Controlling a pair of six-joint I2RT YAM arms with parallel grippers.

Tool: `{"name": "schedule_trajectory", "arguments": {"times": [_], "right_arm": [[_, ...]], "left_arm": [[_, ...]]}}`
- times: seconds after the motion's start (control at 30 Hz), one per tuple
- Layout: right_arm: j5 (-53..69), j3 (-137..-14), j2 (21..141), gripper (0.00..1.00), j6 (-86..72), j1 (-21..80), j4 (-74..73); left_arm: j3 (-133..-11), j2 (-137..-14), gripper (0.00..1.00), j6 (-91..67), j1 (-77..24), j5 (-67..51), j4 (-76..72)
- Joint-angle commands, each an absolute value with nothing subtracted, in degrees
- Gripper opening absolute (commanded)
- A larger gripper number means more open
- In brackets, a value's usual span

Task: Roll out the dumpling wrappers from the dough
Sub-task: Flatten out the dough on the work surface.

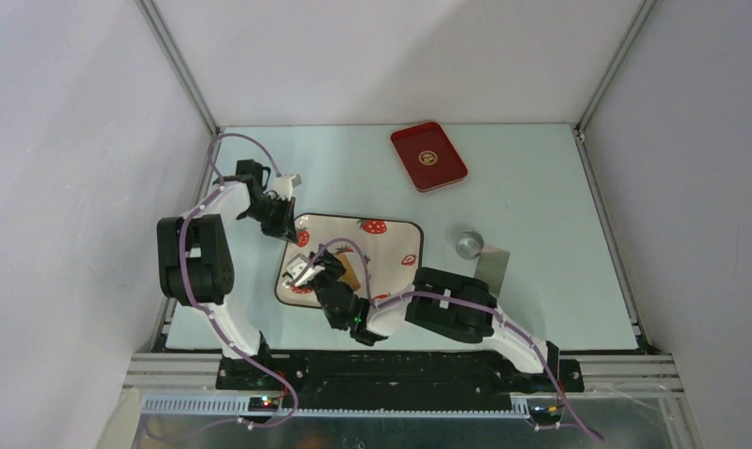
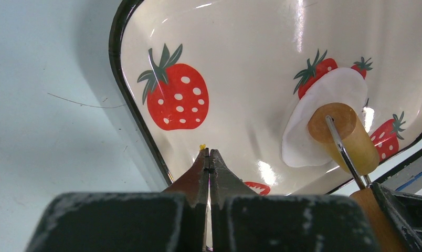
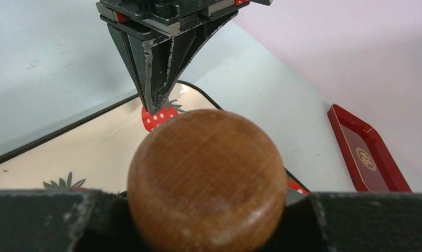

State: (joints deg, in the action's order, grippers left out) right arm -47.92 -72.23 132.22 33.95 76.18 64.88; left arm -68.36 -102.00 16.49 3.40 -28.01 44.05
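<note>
Trays number two on the pale bench (image 1: 541, 206). One is a glossy cream tray (image 2: 240, 63), a rounded rectangle with a dark rim and printed strawberries. The other is a smaller red tray (image 1: 447, 168) at the far side, well apart. One wrapper (image 2: 335, 86), thin, matte white and roundish with an uneven edge, lies flat inside the cream tray. One wooden rolling pin (image 3: 206, 178), smooth and round-ended, rests on it. The right fingers (image 1: 309, 271) are clamped on the pin. The left fingers (image 2: 209, 153) are pressed together, holding nothing, with their tips over the cream tray's rim at its far left corner. One small silvery round cup (image 1: 469, 244) and one flat grey metal sheet (image 1: 492, 268) sit just right of that tray. Bare bench stretches between the two trays and along the right side.
</note>
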Motion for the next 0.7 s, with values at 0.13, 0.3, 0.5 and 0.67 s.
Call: {"name": "schedule_trajectory", "arguments": {"times": [0.13,0.3,0.5,0.67], "right_arm": [[-48.3,-70.4,133.6,0.00,29.1,74.0,60.1],[-48.2,-70.1,133.8,0.00,28.9,73.6,60.1],[-48.3,-70.0,133.7,0.00,27.9,72.9,59.3],[-48.3,-70.0,133.9,0.00,27.3,72.4,58.9]], "left_arm": [[-68.7,-100.1,0.00,16.0,3.5,-28.3,43.5],[-68.6,-100.0,0.00,16.0,3.5,-28.4,43.5],[-68.6,-99.8,0.00,16.0,3.6,-28.4,43.4],[-68.7,-99.9,0.00,16.0,3.6,-28.5,43.4]]}}
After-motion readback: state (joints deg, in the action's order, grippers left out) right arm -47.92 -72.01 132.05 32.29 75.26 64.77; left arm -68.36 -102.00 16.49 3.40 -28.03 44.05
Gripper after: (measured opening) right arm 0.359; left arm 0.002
